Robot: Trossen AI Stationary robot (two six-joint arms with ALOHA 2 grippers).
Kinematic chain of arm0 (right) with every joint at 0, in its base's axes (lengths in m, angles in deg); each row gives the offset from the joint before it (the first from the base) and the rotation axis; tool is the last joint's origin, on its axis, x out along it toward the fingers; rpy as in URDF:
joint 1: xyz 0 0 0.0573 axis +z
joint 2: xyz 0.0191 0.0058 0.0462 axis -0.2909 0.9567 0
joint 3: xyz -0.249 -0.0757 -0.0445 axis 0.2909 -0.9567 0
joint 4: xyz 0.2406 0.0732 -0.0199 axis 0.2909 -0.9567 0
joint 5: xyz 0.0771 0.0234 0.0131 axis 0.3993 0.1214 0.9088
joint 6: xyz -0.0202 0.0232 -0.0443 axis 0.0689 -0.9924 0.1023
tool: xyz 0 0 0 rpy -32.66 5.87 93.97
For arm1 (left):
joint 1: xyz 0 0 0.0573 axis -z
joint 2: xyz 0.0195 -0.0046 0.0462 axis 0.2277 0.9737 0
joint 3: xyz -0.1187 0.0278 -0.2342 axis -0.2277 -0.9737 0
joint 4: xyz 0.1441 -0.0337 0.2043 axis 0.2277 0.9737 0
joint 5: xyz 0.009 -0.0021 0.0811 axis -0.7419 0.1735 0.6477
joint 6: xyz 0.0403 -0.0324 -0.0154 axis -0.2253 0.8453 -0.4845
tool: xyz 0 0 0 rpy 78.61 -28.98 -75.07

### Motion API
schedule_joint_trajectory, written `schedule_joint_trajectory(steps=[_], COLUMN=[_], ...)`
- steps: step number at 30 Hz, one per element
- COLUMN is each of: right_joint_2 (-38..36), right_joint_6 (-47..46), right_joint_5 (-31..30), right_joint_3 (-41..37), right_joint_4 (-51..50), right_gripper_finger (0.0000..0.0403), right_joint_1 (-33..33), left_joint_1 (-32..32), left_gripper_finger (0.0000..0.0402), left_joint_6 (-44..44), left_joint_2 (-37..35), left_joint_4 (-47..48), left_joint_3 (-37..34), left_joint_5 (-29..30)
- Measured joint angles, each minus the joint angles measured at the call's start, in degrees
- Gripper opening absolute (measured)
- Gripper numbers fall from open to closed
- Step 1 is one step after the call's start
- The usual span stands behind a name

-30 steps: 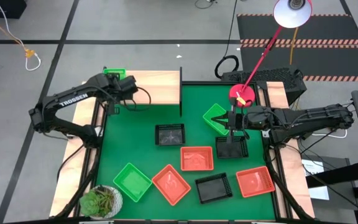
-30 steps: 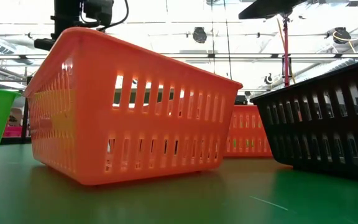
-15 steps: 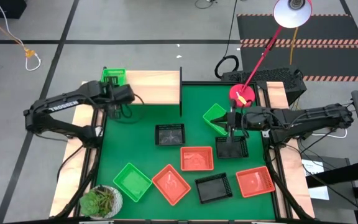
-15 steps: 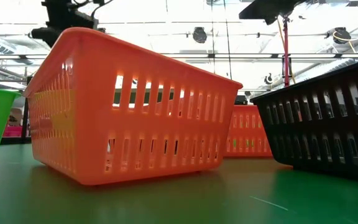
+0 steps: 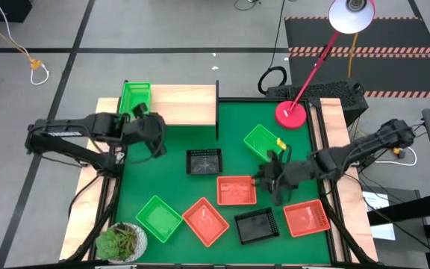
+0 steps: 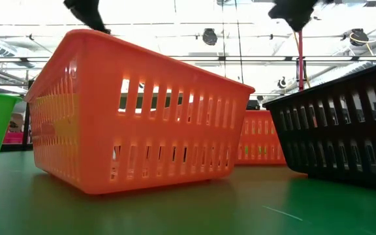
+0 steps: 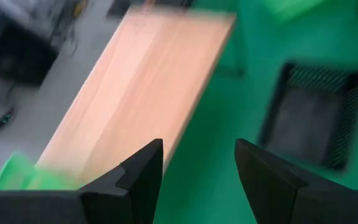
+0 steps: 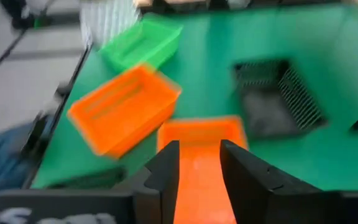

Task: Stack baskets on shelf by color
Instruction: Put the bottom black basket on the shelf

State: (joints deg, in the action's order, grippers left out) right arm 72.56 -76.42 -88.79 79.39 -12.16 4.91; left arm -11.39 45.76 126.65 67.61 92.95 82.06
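One green basket (image 5: 134,97) sits on the left end of the wooden shelf (image 5: 185,104). On the mat lie two more green baskets (image 5: 262,140) (image 5: 159,217), red baskets (image 5: 236,189) (image 5: 205,220) (image 5: 304,217) and black baskets (image 5: 204,161) (image 5: 256,224). My left gripper (image 5: 151,138) hangs open over the mat just in front of the shelf (image 7: 148,87), with nothing between its fingers (image 7: 197,168). My right gripper (image 5: 266,179) is open at the right edge of the middle red basket (image 8: 197,155). What lies under my right arm is hidden.
A potted plant (image 5: 122,240) stands at the near left corner. A red lamp base (image 5: 290,113) stands at the far right. A thin black shelf leg (image 5: 217,112) stands at the shelf's right end. In the low view a red basket (image 6: 136,130) and a black one (image 6: 344,130) fill the foreground.
My left gripper has drawn back from the shelf's left end toward the table's near edge, leaving the green basket on the shelf. My right gripper has swung from beside the far green basket toward the near edge, to the middle red basket's right side.
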Motion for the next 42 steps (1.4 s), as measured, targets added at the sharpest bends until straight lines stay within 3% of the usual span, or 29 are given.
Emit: schedule_joint_trajectory(steps=[5,10,17,24,32,42], right_joint_2=[4.4,6.9,7.4,7.5,7.5,7.7], right_joint_6=[-6.6,-6.3,2.2,9.2,18.1,35.3], right_joint_5=[3.1,10.2,10.3,10.3,13.1,11.4], right_joint_3=[3.9,5.2,5.3,4.8,0.6,-5.4], right_joint_4=[-9.5,-12.6,-20.8,-25.9,-25.2,-9.4], right_gripper_finger=[0.0123,0.0122,0.0127,0.0141,0.0141,0.0137], right_joint_1=[5.6,10.6,14.8,17.1,19.4,20.4], left_joint_1=[5.9,8.8,11.4,11.5,11.5,11.5], left_gripper_finger=[0.0202,0.0202,0.0202,0.0202,0.0202,0.0202], left_joint_6=[-3.8,-6.3,-10.7,-8.3,-7.0,-6.6], left_joint_2=[3.0,6.9,11.0,11.2,11.2,11.2], left_joint_4=[-10.0,-17.0,-22.1,-22.1,-22.1,-22.1], left_joint_3=[0.0,0.0,0.0,0.0,0.0,0.0], left_joint_5=[0.8,1.7,1.3,1.3,1.3,1.3])
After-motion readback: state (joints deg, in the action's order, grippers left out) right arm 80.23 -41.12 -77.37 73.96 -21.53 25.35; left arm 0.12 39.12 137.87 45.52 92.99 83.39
